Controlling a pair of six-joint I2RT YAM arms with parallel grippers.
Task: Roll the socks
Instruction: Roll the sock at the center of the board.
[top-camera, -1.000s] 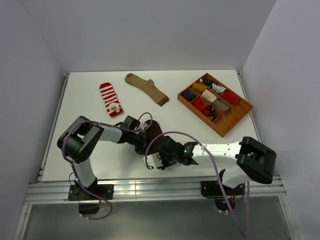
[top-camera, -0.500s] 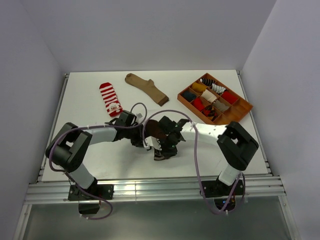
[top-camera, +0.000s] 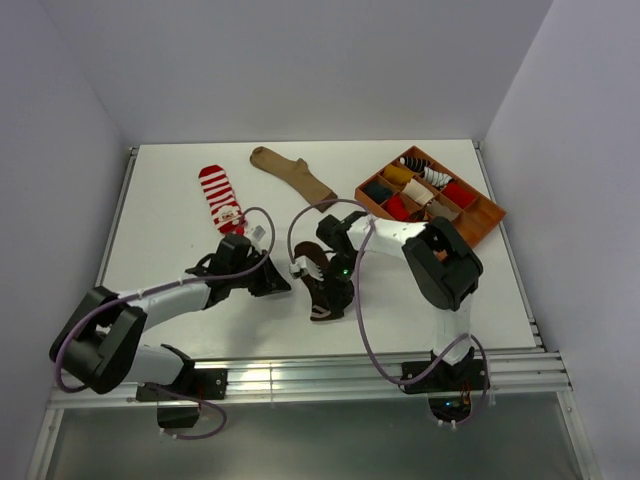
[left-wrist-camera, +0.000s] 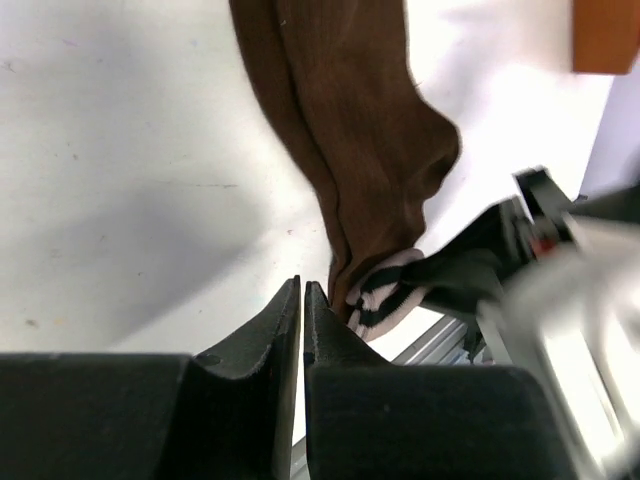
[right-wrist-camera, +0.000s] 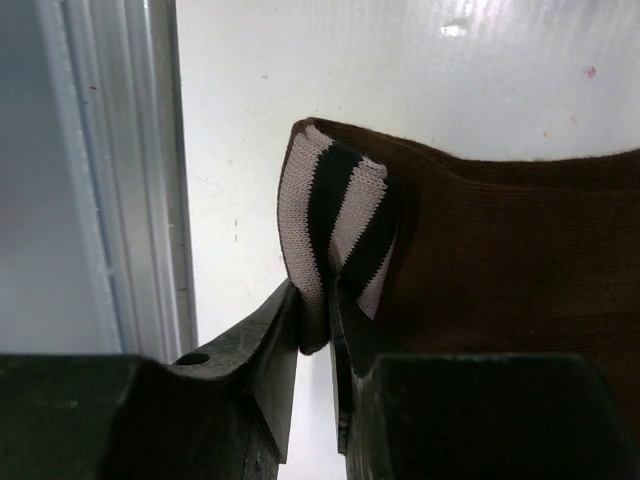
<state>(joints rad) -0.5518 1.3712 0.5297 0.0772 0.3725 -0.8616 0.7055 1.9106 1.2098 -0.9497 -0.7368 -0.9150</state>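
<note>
**Risks.** The brown sock (left-wrist-camera: 350, 130) lies near the front edge of the surface (top-camera: 160, 210), between the two arms. A pull toward the front rail could, in my judgement, drag its striped cuff (right-wrist-camera: 335, 225) over that edge.

The right gripper (right-wrist-camera: 315, 300) has its jaws closed on the folded cuff, but only at its outer margin. The fabric may slip free once rolling tension comes on, or only one layer may be carried, giving a loose roll.

The left gripper (left-wrist-camera: 302, 290) has its jaws all but touching, with nothing between them. It sits just beside the sock's edge, so the body of the sock is not anchored and may slide rather than roll. The two wrists are close together, so contact between them is possible.

**Not established.**
- The tray (top-camera: 478, 228) contents are too small to identify individually.
- The tan sock (top-camera: 295, 178) and the red-and-white sock (top-camera: 220, 198) lie flat and well apart at the back.
- The brown sock's toe end is cut off in the left wrist view and partly covered by the right arm from above.
- Whether it is one sock or a stacked pair cannot be told.
- The depth of the pinch is hidden behind the fingers.
</note>
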